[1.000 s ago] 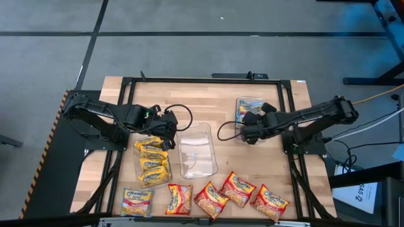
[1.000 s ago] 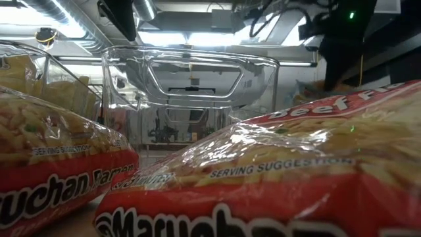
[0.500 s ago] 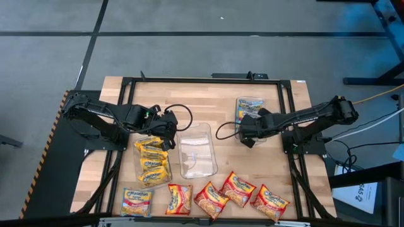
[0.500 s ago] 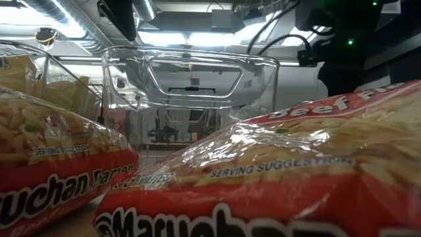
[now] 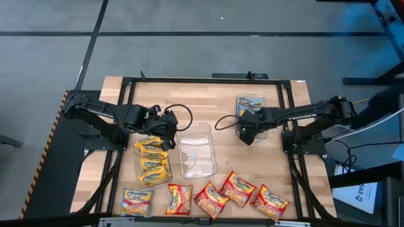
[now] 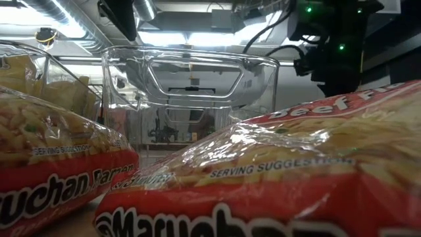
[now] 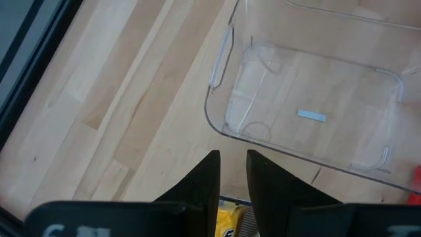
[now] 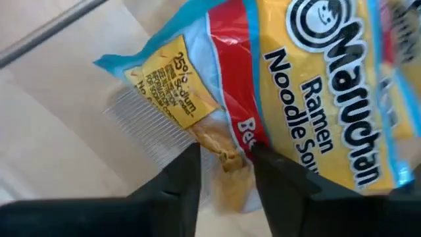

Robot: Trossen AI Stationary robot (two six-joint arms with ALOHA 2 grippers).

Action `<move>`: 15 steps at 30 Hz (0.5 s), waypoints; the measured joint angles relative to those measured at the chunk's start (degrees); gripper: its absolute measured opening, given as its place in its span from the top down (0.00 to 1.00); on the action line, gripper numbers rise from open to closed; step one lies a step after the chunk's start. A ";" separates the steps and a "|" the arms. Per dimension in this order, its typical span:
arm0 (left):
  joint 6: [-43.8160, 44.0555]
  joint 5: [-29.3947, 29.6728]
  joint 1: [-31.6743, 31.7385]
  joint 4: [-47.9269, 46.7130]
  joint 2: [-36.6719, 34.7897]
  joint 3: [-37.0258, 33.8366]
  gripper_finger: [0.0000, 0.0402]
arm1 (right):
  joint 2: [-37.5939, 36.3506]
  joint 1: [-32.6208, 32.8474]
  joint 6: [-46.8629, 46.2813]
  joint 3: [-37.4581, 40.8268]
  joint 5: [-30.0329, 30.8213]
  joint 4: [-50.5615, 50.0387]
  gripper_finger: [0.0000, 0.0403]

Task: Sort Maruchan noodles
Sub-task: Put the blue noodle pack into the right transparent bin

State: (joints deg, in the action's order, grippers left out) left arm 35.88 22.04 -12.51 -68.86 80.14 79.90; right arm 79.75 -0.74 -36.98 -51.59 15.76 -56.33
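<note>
Right claw sits at the near end of a clear tray on the counter, just off its edge. In the right wrist view its fingers are narrowly parted and opening above a blue-edged Maruchan packet; packet fills the view ahead of the fingers.

Left claw hovers over the far end of a tray of yellow packets, with the empty clear tray just beside it toward the right arm. Left wrist view: fingers nearly closed, thin gap, nothing between them; a bit of yellow packet shows under them, and the empty tray lies ahead.

Four loose red-orange packets and a blue-edged yellow one lie in a row along the counter's near edge, well apart from both claws.
</note>
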 joint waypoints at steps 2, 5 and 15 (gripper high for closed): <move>0.00 -0.02 0.00 0.00 0.00 0.00 0.83 | 0.00 -1.13 -0.01 0.00 -3.29 -0.46 0.62; 0.00 -0.02 0.00 0.00 0.00 0.00 0.83 | 0.00 -2.09 0.20 0.00 -7.77 -0.65 0.58; 0.00 -0.04 0.00 0.00 0.00 0.00 0.83 | 0.00 -1.93 -1.59 0.00 -12.90 -0.67 0.56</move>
State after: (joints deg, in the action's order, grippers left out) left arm 35.88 22.00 -12.51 -68.86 80.14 79.90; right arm 79.75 -2.68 -38.57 -51.59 2.86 -56.99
